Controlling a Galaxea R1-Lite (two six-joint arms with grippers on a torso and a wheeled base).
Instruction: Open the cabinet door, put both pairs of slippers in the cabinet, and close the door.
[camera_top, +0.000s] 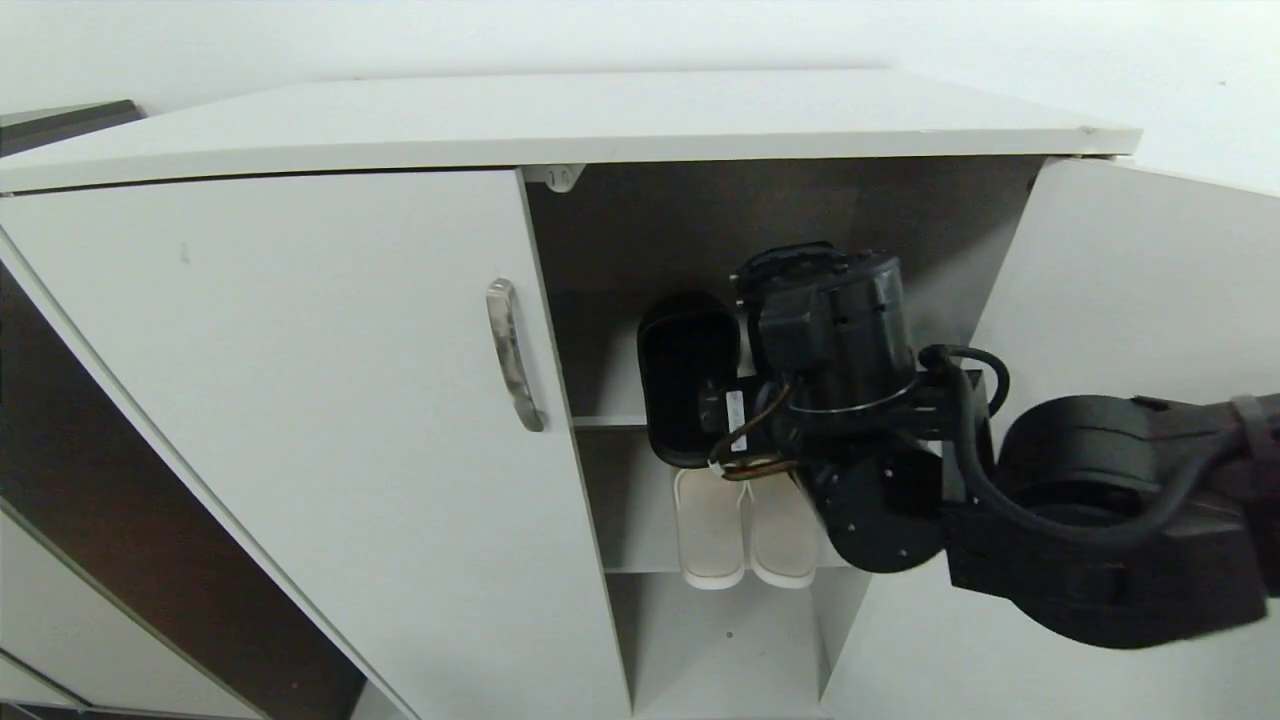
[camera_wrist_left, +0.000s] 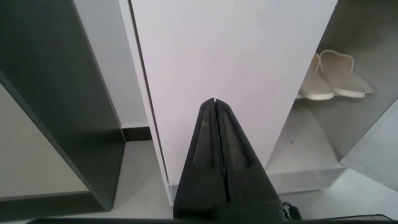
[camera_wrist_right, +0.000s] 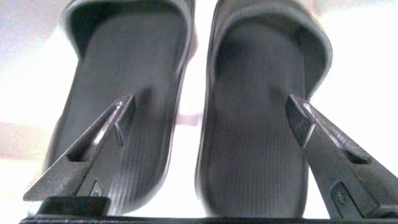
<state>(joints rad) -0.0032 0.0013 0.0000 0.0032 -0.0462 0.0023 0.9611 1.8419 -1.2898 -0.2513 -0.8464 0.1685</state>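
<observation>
The white cabinet (camera_top: 560, 120) stands with its right door (camera_top: 1130, 300) swung open and its left door (camera_top: 300, 400) closed. A pair of black slippers (camera_wrist_right: 255, 118) lies side by side on the upper shelf; one black slipper (camera_top: 685, 375) shows beside my right arm (camera_top: 830, 330), which is inside that compartment. My right gripper (camera_wrist_right: 211, 121) is open, its fingertips (camera_wrist_right: 118, 118) spread over the pair's heels, touching nothing. A white pair of slippers (camera_top: 745, 530) rests on the shelf below. My left gripper (camera_wrist_left: 215, 102) is shut and empty, low in front of the closed left door (camera_wrist_left: 224, 56).
The closed door carries a metal handle (camera_top: 512, 355). A bare bottom compartment (camera_top: 720, 640) lies under the white slippers (camera_wrist_left: 333, 74). Dark furniture (camera_wrist_left: 56, 112) stands to the left of the cabinet, with light floor (camera_wrist_left: 140, 168) between them.
</observation>
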